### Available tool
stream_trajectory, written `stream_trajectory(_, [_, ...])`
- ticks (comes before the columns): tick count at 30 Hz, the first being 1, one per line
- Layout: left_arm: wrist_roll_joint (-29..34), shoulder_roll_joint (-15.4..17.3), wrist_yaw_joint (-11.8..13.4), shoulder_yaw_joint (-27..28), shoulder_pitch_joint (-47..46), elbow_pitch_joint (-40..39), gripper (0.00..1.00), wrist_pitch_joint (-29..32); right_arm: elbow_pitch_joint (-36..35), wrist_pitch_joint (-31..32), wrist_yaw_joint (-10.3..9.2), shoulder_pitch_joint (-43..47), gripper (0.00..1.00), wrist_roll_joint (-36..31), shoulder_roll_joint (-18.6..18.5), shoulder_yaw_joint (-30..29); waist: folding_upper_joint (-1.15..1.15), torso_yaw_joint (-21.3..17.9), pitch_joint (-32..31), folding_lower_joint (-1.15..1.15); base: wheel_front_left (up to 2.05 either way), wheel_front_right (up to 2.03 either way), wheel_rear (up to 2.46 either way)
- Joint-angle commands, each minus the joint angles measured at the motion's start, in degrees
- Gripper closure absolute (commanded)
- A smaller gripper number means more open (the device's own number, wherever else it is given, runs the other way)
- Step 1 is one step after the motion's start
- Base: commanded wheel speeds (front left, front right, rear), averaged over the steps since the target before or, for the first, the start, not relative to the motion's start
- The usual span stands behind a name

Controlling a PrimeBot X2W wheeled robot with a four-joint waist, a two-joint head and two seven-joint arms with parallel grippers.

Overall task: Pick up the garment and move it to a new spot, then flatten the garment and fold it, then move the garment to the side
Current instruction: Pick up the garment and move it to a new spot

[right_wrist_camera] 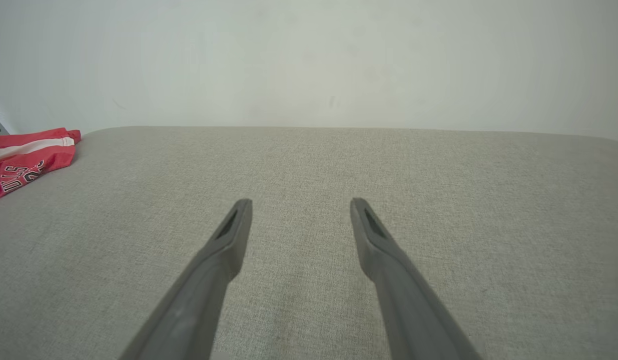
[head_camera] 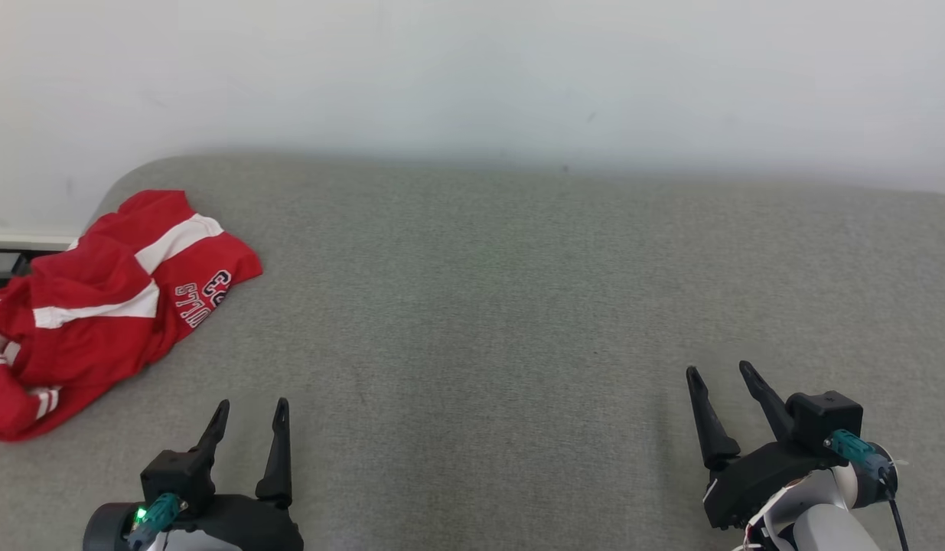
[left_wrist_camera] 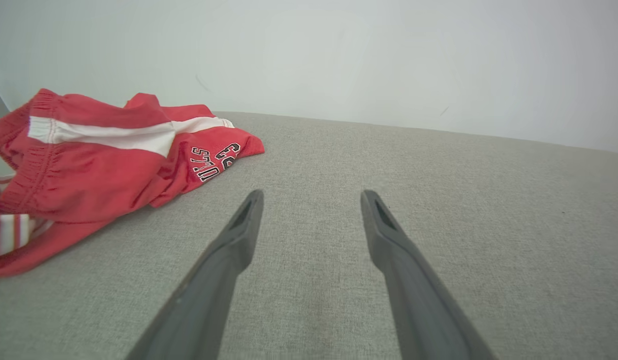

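Home-like room: grey fabric cushion (head_camera: 518, 306) against white wall (head_camera: 472, 76) (plain).

Backdrop: plain white wall (head_camera: 472, 76), matte, a few faint scuffs, one small dark mark (head_camera: 591, 117) right of centre. In front of it a grey woven fabric surface (head_camera: 518, 306), flat, running up to the wall along its far edge; far-left corner (head_camera: 124, 177) rounded. Pale ledge (head_camera: 21, 242) low on the wall past that corner. Lighting soft and even, slight shading along the wall junction.
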Motion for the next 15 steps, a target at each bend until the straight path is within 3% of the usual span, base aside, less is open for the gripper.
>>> stream_trajectory(1, [-0.2,0.4,0.1,-0.1,-0.5,0.2,0.0,-0.2,0.0,-0.4,0.16,-0.3,0.0,0.0,-0.3,-0.1,0.0,1.7,-0.1,0.0,0.0,0.0,0.0])
stream_trajectory(15, [-1.3,0.1,1.1,0.1,-0.4,0.3,0.0,-0.2,-1.0,0.0,0.16,0.1,0.0,-0.5,-0.3,0.4,0.0,14.5,0.1,0.0,0.0,0.0,0.0])
